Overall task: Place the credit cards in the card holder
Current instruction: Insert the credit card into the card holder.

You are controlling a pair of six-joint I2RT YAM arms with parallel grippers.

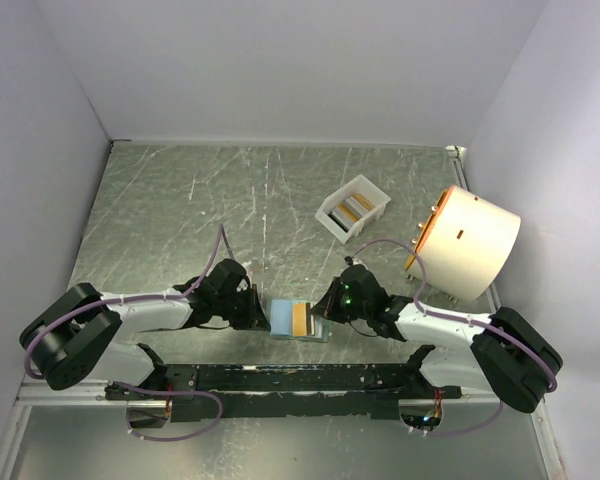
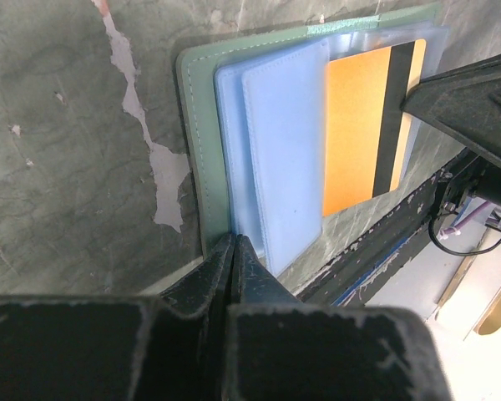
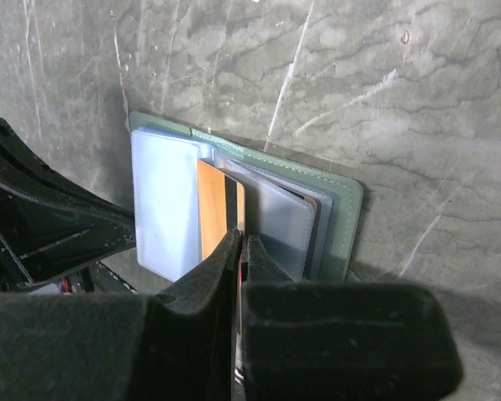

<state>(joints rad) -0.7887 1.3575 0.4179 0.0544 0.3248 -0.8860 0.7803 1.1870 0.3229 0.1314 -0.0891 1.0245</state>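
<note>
The sage-green card holder (image 1: 280,322) lies open on the table between my two grippers, its pale blue and clear sleeves fanned out. My left gripper (image 1: 258,308) is shut at its left edge, the tips (image 2: 234,241) pinched where the green cover (image 2: 196,142) meets a blue sleeve (image 2: 280,150). My right gripper (image 1: 323,310) is shut on an orange card with a dark stripe (image 3: 213,209), which lies among the sleeves. That card also shows in the left wrist view (image 2: 355,125). More gold and dark cards (image 1: 352,208) stand in the white tray.
The white tray (image 1: 375,200) sits at the back right of centre. A large cream cylinder (image 1: 467,243) lies at the right wall. The black arm base rail (image 1: 290,378) runs just near of the card holder. White walls enclose the table.
</note>
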